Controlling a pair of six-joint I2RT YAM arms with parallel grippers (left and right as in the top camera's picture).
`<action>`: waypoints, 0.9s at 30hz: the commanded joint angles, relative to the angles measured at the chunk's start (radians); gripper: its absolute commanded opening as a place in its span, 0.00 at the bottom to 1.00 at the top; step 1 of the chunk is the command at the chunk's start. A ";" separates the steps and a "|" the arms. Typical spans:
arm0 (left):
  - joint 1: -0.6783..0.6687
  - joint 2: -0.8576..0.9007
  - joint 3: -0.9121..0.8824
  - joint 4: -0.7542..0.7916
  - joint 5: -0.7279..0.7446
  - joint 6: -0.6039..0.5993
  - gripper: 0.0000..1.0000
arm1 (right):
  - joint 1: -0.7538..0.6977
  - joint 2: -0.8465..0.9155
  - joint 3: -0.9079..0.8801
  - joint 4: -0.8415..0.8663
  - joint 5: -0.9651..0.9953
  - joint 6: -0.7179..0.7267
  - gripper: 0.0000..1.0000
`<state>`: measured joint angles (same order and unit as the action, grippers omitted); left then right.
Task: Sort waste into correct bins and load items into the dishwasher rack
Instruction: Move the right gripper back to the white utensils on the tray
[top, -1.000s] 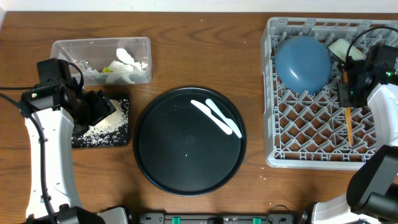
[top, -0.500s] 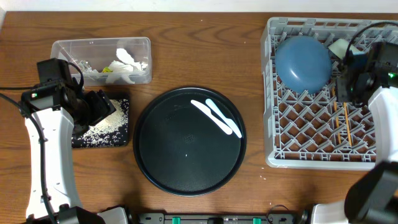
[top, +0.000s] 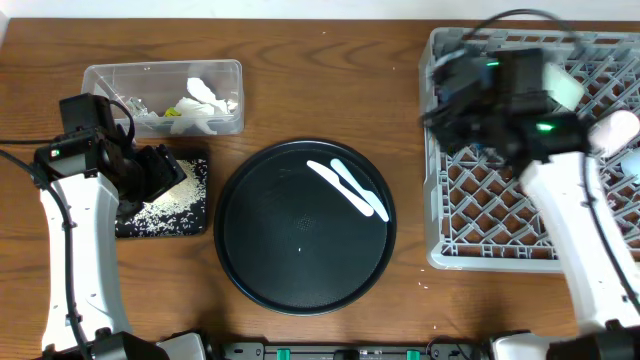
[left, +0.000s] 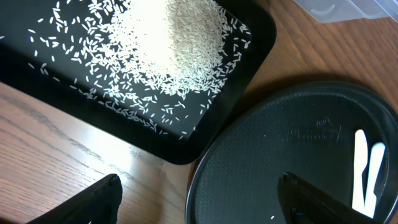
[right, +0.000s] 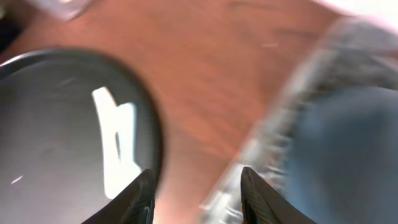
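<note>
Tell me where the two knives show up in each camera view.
Overhead: knives near the centre.
Left wrist: at the right edge, low.
Right wrist: left of centre, blurred.
Shared landmark: the round black tray beneath them.

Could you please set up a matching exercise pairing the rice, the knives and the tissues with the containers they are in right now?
Things:
1. rice grains
2. knives
3. crumpled tissues

Places:
A. clear tub
B. rectangular black tray
C. round black tray

Pairs: 1-B, 2-C, 3-A
</note>
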<state>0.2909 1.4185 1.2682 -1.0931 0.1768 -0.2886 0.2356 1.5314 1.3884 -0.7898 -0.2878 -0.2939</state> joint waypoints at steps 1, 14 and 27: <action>0.002 -0.001 -0.006 -0.002 -0.002 -0.005 0.81 | 0.104 0.070 -0.003 -0.010 -0.026 0.016 0.41; 0.002 -0.001 -0.006 -0.002 -0.002 -0.005 0.81 | 0.345 0.401 -0.003 0.039 0.042 0.017 0.40; 0.002 -0.001 -0.006 -0.002 -0.002 -0.005 0.81 | 0.414 0.529 -0.003 0.089 0.196 0.055 0.38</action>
<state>0.2909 1.4185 1.2682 -1.0931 0.1768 -0.2886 0.6403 2.0380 1.3869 -0.6987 -0.1608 -0.2710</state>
